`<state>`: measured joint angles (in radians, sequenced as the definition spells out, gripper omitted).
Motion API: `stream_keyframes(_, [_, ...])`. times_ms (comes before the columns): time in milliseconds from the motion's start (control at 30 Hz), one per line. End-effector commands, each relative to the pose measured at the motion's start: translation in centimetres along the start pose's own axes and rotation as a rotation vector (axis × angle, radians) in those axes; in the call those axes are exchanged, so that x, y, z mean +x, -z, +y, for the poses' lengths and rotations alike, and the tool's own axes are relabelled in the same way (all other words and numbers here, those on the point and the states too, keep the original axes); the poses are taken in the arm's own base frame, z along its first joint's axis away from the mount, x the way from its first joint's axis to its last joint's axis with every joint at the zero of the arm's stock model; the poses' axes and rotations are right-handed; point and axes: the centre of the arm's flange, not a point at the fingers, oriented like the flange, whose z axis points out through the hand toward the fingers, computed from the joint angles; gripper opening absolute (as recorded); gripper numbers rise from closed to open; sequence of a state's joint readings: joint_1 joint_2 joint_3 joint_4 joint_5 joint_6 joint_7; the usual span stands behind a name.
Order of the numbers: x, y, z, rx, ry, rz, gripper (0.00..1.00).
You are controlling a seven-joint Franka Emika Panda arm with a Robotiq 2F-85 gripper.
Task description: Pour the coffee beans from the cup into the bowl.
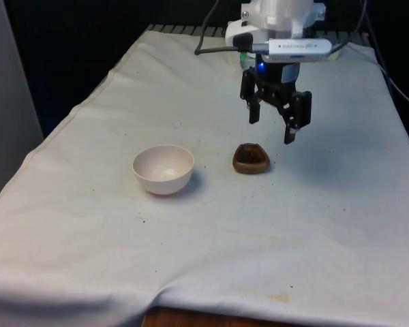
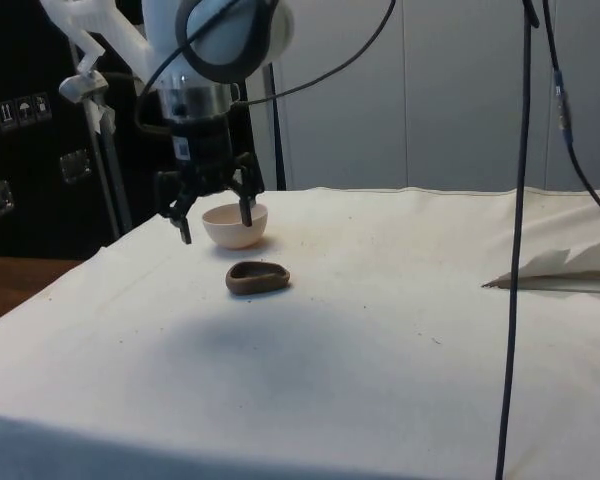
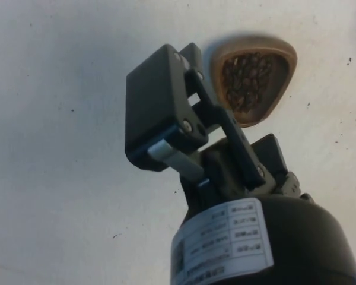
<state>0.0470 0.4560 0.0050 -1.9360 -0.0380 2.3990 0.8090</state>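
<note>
Your gripper (image 1: 273,126) hangs spread and empty, upper right of centre in the front view, just above the brown cup (image 1: 251,159) of beans; the white bowl (image 1: 163,169) sits to its left.

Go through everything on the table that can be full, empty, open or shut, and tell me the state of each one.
cup: upright on the cloth, holding coffee beans, not gripped.
bowl: upright, empty of beans, apart from the cup on the front view's left.
gripper: open, holding nothing, hanging above the cloth just beside the cup.
</note>
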Motion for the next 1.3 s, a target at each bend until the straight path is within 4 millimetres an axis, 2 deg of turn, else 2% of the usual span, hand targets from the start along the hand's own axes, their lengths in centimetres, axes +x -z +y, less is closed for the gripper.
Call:
stream_keyframes(0, [0.2, -0.2, 0.0, -0.003, -0.012, 0.008, 1.0])
stream_keyframes(1267, [0.3, -5.3, 0.1, -0.068, -0.254, 0.058, 1.0])
